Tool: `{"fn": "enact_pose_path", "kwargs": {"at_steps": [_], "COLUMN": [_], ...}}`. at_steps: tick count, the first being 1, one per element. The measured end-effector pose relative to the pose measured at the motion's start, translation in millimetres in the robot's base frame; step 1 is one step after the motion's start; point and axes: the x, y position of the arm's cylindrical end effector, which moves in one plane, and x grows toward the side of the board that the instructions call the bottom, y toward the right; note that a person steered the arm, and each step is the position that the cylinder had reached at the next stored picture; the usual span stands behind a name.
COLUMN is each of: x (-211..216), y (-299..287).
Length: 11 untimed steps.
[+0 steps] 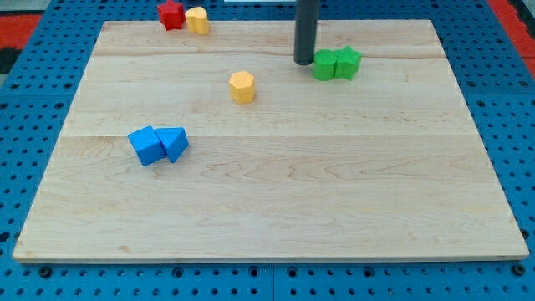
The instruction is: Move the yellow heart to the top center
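The near half of the wooden board (276,209) carries nothing but grain. The first things going back are two blue blocks touching each other at about nine o'clock from the board's middle: a blue cube (147,145) and, against its right side, a blue wedge-shaped block (175,143).

Farther back, at about eleven o'clock from the middle, a yellow block (242,87) with flat facets stands alone; it looks six-sided to me rather than heart-shaped.

Behind that, near one o'clock, the dark rod comes down, and its tip (303,61) rests on the board just at the left edge of a pair of green blocks, a round green block (324,65) and a green star-like block (348,63) pressed together. The tip looks to be touching or all but touching the nearer green one. There is nothing to open or close on this tool; it is a plain rod and holds nothing.

At the far edge, around eleven o'clock, a red star-like block (170,14) sits touching a second yellow block (197,19), whose rounded lobes make me take it for the yellow heart.

If so, the job is barely begun. The heart is at the far edge but well left of centre, and the tip is well apart from it, on its right. I'd judge the rod must get round to the heart's left side and push it rightward along the far edge, leaving the red block behind.
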Motion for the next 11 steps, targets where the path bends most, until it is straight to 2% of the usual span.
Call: {"fn": "enact_pose_path", "kwargs": {"at_steps": [1, 2, 3, 4, 6, 7, 9, 10, 11], "x": [-23, -70, -95, -95, -68, -95, -96, -96, -95], "y": [-34, -32, -47, -58, -197, -275, -269, -243, -164]}}
